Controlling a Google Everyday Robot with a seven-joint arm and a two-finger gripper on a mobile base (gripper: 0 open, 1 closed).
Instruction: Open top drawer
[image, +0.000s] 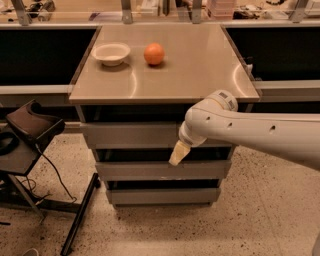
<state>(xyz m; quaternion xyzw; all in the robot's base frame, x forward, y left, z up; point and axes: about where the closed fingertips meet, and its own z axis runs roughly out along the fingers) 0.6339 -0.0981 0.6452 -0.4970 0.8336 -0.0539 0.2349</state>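
The top drawer (131, 135) is a flat grey metal front just under the tabletop, the highest of three stacked drawer fronts. My white arm reaches in from the right. My gripper (178, 153) shows as a cream-coloured finger tip hanging in front of the drawers, at the lower edge of the top drawer, right of centre. The arm hides the right part of the top drawer front. The top drawer front sits about flush with the cabinet, with a dark gap above it.
On the beige tabletop (200, 70) stand a white bowl (111, 53) and an orange (154, 53). Two narrower grey drawers (160, 170) lie below. A dark stand with a cable (30, 135) is at the left on the speckled floor.
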